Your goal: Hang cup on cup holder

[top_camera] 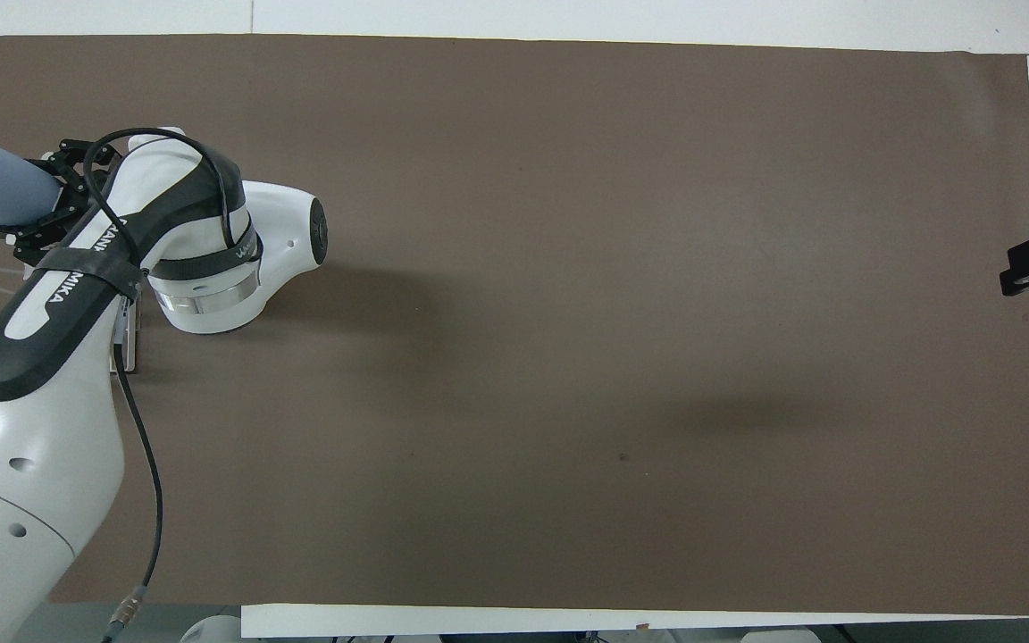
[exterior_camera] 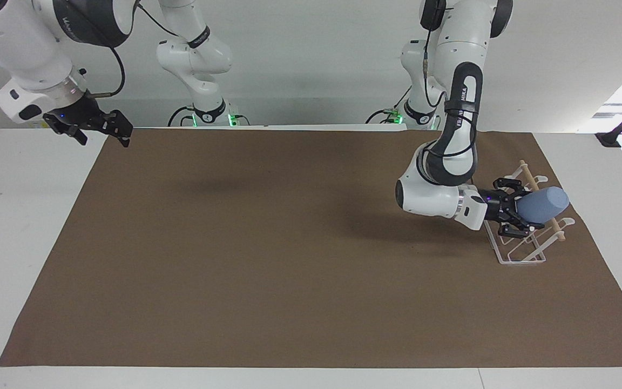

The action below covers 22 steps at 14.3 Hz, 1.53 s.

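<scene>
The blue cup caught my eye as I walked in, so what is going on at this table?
The left arm's tool holds the light-blue cup on its side over the white wire cup holder, which stands at the left arm's end of the brown mat. The cup lies across the holder's wooden dowel; whether a prong is inside it cannot be told. The right arm's tool waits in the air over the table's other end.
</scene>
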Each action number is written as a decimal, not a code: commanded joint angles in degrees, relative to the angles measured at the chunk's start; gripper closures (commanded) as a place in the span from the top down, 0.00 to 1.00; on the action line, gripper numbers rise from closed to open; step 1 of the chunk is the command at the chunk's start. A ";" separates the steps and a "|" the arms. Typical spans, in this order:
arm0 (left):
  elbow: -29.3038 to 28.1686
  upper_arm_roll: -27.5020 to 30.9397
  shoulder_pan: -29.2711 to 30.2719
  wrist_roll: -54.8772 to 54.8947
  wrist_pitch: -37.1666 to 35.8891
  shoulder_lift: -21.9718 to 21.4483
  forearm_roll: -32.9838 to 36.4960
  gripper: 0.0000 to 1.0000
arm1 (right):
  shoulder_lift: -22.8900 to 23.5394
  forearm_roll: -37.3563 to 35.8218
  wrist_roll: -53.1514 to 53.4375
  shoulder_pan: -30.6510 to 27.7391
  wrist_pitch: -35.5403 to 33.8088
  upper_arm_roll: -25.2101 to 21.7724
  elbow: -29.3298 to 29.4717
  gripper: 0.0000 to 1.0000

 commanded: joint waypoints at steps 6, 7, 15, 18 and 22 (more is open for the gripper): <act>-1.48 -0.58 1.19 -3.95 -0.09 1.35 1.88 0.00 | -1.20 0.90 0.34 -0.39 0.78 0.20 -1.49 0.99; -1.83 -0.67 1.28 -4.13 0.17 1.35 1.88 0.00 | -1.20 0.90 0.34 -0.39 0.78 0.20 -1.49 0.99; -1.30 -0.67 2.42 -8.26 0.44 6.53 2.32 0.00 | -1.20 0.90 0.34 -0.30 0.78 0.20 -1.49 0.99; 0.63 -0.84 3.82 -8.88 0.88 9.51 2.41 0.04 | -1.20 0.90 0.34 -0.30 0.78 0.20 -1.49 0.99; 2.12 -0.84 4.18 -8.79 2.72 10.05 2.32 0.95 | -1.20 0.90 0.34 -0.30 0.78 0.20 -1.49 0.99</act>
